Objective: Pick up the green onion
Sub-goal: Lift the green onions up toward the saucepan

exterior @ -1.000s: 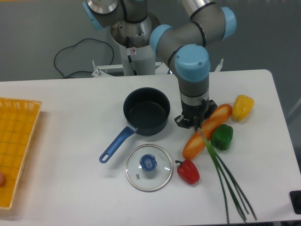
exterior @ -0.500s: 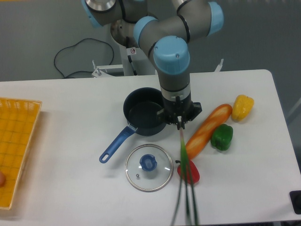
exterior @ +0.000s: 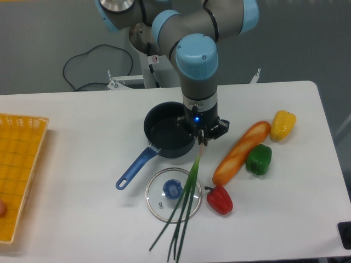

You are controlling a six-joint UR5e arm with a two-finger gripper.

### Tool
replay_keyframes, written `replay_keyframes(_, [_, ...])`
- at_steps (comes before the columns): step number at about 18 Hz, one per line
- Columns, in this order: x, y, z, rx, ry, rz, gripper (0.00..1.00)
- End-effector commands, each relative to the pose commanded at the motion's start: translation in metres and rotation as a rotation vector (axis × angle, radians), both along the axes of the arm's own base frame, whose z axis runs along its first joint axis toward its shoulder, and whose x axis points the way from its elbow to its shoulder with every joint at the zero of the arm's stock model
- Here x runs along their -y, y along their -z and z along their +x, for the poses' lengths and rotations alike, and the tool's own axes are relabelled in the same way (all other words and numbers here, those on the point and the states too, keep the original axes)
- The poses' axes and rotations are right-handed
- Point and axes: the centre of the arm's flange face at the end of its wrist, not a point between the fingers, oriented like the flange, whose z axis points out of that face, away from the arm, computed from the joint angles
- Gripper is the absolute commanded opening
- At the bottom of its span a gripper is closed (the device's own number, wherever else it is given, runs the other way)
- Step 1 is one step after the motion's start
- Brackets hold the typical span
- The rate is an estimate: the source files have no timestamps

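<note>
The green onion (exterior: 184, 205) hangs from my gripper (exterior: 202, 140), which is shut on its pale whitish end. Its dark green stalks trail down and to the left, crossing over the right side of the glass lid (exterior: 164, 198) and fanning out toward the table's front edge. The gripper sits just right of the dark pot (exterior: 169, 129), pointing straight down. The stalk tips look to be near or on the table; I cannot tell which.
A bread loaf (exterior: 242, 152) lies diagonally at right, with a green bell pepper (exterior: 259, 159), a yellow pepper (exterior: 283, 124) and a red pepper (exterior: 220, 199) around it. The pot's blue handle (exterior: 135, 167) points front-left. A yellow basket (exterior: 19, 167) stands at the left edge.
The gripper has carried the green onion leftward from above the bread loaf to beside the pot. The stalks have swung from the front right to the front left, over the lid.
</note>
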Motion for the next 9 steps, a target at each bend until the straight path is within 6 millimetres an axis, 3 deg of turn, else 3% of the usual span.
replay_keyframes(4, [0.011,0.002,0.003,0.051,0.178,-0.064,0.0])
replay_keyframes(9, [0.018,0.001,0.002,0.072,0.223,-0.086,0.0])
